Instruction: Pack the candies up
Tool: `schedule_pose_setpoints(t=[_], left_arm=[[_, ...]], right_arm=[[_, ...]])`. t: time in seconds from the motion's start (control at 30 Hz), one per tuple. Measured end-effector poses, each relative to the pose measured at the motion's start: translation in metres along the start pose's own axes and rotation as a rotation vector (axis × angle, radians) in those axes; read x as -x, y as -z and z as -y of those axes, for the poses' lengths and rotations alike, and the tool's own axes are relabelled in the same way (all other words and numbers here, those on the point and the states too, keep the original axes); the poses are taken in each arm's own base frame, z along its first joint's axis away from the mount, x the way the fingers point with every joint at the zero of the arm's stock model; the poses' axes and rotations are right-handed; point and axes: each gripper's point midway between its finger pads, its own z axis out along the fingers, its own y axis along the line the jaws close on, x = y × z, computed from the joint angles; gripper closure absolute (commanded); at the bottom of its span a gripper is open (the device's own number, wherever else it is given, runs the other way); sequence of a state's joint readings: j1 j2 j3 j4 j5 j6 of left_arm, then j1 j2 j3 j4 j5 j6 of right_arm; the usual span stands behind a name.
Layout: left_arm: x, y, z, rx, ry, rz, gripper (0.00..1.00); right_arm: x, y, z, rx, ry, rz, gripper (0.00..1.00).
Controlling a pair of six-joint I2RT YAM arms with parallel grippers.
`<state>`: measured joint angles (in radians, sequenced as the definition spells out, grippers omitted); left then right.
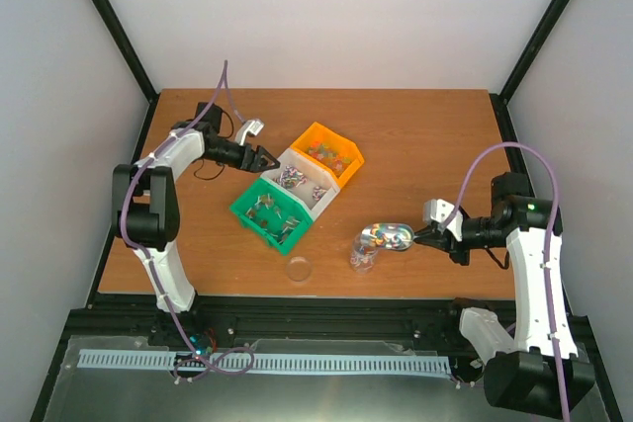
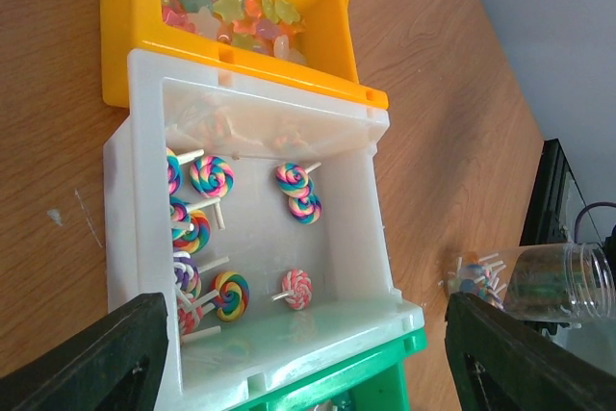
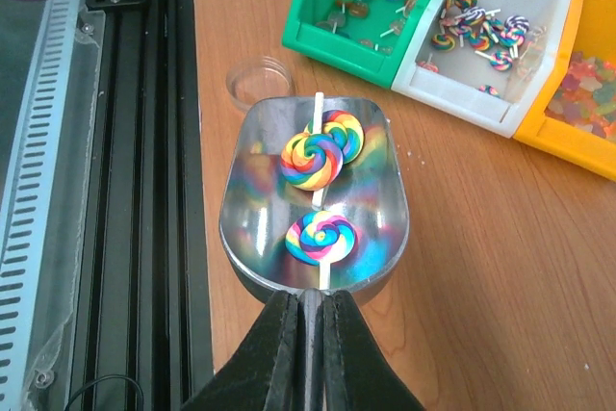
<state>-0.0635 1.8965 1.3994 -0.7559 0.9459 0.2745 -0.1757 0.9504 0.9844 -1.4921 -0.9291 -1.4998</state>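
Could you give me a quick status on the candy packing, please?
Left end effector open near white bin. Right end effector shut on scoop, three lollipops aboard. Jar beside scoop, nothing between.

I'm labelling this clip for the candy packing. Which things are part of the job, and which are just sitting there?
In the job: scoop gripped by the right gripper; three swirl lollipops on it; clear jar; white bin of lollipops.
Sitting idle, it seems: clear round lid; green bin; orange bin; open left gripper.
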Motion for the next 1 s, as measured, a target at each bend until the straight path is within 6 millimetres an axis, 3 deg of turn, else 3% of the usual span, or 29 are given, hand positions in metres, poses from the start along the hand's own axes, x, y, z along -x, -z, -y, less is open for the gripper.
schedule_pose_setpoints(t=[0.63,1.0], left_arm=[[0.009,0.005,0.005,0.007,-0.039,0.028,0.20],[0.009,0.005,0.005,0.007,-0.043,0.031,0.20]], right_arm=[[-0.025,-0.003,0.005,0.013,-0.079,-0.121,0.97],[-0.022,-0.003,0.010,0.022,-0.051,-0.191,0.97]])
